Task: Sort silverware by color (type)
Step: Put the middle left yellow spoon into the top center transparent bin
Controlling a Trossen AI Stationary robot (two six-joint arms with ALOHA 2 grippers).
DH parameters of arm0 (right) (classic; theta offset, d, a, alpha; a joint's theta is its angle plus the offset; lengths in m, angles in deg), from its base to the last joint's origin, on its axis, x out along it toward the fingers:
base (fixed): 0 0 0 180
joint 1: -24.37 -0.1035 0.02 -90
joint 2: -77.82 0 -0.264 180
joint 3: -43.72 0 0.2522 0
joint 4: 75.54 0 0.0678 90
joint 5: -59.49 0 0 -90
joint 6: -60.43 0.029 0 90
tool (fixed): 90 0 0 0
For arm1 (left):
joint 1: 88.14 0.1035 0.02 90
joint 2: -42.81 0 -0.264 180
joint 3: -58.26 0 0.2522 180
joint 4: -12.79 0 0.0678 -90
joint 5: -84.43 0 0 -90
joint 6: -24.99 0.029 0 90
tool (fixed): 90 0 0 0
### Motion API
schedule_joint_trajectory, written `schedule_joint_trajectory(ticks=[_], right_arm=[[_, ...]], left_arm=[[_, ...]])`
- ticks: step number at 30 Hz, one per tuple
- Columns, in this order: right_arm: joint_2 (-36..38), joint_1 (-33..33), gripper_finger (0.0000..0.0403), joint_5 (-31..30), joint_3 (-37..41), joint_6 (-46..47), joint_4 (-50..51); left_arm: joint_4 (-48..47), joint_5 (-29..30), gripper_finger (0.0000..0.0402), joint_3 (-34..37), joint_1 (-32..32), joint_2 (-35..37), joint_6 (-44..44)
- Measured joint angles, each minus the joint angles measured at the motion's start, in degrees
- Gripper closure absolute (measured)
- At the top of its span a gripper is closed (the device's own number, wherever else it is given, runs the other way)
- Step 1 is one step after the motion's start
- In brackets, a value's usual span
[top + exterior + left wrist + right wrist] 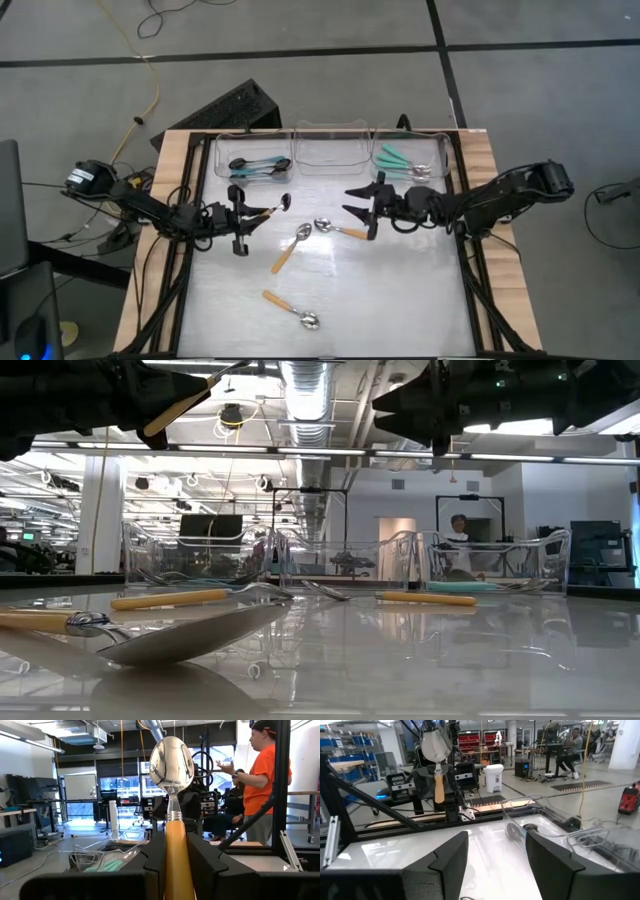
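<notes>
The pale glossy surface (330, 300) carries three clear plastic bins along its far edge: the left bin (252, 160) holds the blue-handled silver spoons (258, 166), the middle bin (333, 150) looks bare, and the right bin (410, 155) holds the teal-handled silver spoons (405, 160). The left gripper (240, 215) hovers above the surface just in front of the left bin, its fingers (155, 855) pinched narrow on the handle of an orange-handled spoon with a polished silver bowl (172, 762), which sticks out bowl-first beyond the tips. The right gripper (362, 210) hangs in front of the middle bin, its fingers (447, 855) spread wide with nothing between them. Three more orange-handled silver spoons lie loose on the surface: one (290, 247) and another (338, 229) near the middle, a third (292, 309) nearer the front edge. These spoons look light and stiff, with slick rounded bowls likely to slip, so the straight handle is the better place to grip. The orange ones probably belong in the middle bin.
</notes>
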Motion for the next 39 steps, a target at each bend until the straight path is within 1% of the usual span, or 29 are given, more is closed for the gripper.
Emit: schedule_joint_trajectory(ticks=[17, 39], right_arm=[[0.00, 0.04, 0.0179, 0.00, 0.00, 3.06, 0.51], [0.00, 0.04, 0.0179, -1.01, 0.00, 3.12, 1.80]], left_arm=[[-0.06, -0.48, 0.0362, 0.00, 0.00, 0.00, 0.02], [-0.13, -0.55, 0.0361, -0.02, 0.00, 0.00, 0.02]])
